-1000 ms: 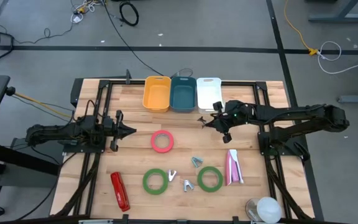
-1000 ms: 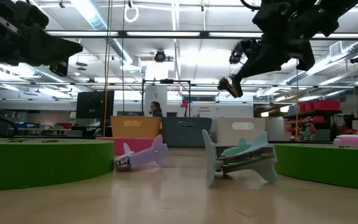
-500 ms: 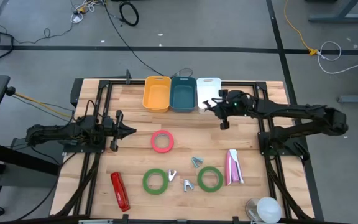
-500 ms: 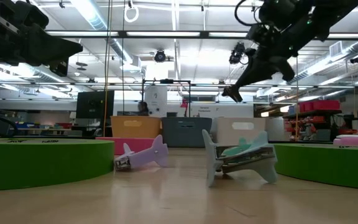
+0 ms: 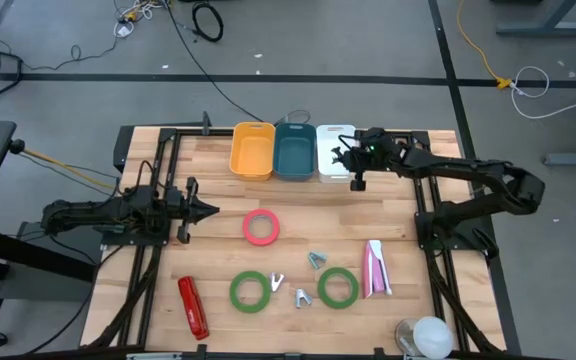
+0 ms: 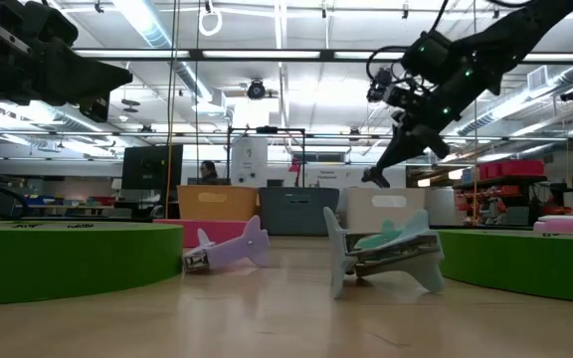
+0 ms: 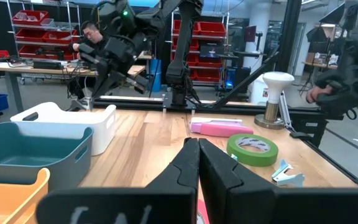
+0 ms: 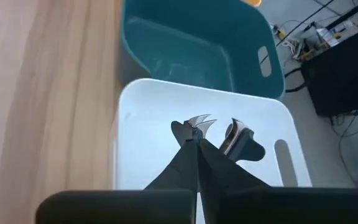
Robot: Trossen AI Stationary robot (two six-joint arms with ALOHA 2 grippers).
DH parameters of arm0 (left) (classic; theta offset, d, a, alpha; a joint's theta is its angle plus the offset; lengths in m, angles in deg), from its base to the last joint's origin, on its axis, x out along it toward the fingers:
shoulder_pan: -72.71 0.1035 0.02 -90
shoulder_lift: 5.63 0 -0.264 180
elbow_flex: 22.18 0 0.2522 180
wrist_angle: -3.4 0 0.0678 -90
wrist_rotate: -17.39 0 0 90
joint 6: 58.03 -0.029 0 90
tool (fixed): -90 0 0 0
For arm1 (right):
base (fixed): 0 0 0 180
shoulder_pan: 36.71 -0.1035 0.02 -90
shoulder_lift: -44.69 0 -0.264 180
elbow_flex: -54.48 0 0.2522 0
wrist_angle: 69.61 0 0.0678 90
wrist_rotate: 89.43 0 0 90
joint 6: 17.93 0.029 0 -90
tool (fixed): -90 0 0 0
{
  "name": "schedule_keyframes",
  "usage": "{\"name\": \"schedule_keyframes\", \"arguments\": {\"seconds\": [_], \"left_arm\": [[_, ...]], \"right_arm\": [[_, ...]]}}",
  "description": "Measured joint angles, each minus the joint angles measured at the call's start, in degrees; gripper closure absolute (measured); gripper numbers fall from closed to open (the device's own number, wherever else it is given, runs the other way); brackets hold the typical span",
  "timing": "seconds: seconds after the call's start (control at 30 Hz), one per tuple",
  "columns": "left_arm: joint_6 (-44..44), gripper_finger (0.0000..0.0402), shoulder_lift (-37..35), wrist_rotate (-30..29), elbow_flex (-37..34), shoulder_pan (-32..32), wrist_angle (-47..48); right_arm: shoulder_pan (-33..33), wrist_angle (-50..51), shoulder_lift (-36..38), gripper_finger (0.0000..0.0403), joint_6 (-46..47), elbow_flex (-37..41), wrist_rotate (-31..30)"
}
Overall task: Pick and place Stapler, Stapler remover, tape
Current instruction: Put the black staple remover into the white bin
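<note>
My right gripper hangs over the white bin at the far edge, shut on a dark stapler remover with metal claws. My left gripper waits shut at the table's left, pointing level. On the wood lie a pinkish-red tape, two green tapes, a red stapler, a pink stapler and three light stapler removers. My right gripper holds the stapler remover at its free fingertips, beside one pair of claws; the fingers hide the exact part. The fingers slant down from the table's right. The remover hangs clear above the white bin.
An orange bin and a teal bin stand left of the white one. A white domed lamp sits at the near right corner. A person shows far behind the table.
My right gripper has swung from just in front of the bins toward the table's far edge, until it is over the white bin. It has sunk a little and tipped further down. It has stayed shut, carrying the stapler remover along.
</note>
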Motion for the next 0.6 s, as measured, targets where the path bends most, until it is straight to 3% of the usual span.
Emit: {"name": "schedule_keyframes", "arguments": {"seconds": [0.6], "left_arm": [[0.0, 0.0392, 0.0, 0.0, 0.0, 0.0, 0.0]], "right_arm": [[1.7, -2.5, -5.4, 0.0400, 0.2, 0.0, 0.3]]}}
